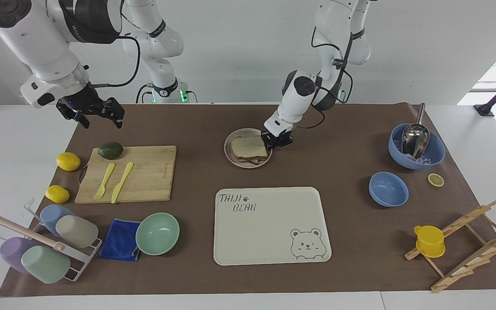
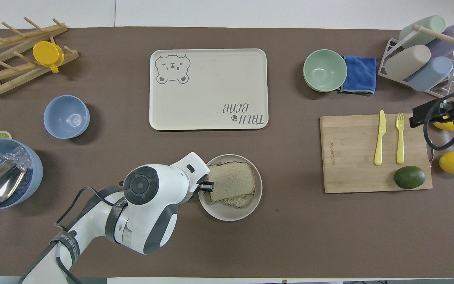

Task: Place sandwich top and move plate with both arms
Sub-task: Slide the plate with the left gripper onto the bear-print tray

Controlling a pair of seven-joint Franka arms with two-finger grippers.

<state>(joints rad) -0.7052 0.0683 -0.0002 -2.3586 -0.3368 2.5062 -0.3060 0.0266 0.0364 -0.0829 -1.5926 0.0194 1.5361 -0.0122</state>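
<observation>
The sandwich top (image 1: 248, 147) (image 2: 231, 179), a light wheat slice, lies on a lower slice on the small beige plate (image 1: 248, 166) (image 2: 231, 212), nearer to the robots than the bear tray. My left gripper (image 1: 275, 144) (image 2: 206, 186) is down at the plate's rim, on the side toward the left arm's end of the table, and is shut on that rim. My right gripper (image 1: 91, 115) (image 2: 415, 117) hangs open and empty in the air over the mat's edge beside the cutting board, where its arm waits.
The bear tray (image 1: 269, 254) lies farther from the robots than the plate. A cutting board (image 1: 153, 172) holds a yellow fork, a knife and an avocado, with lemons beside it. Two blue bowls (image 1: 388, 189), a mint bowl, a cup rack and a wooden rack stand around the mat.
</observation>
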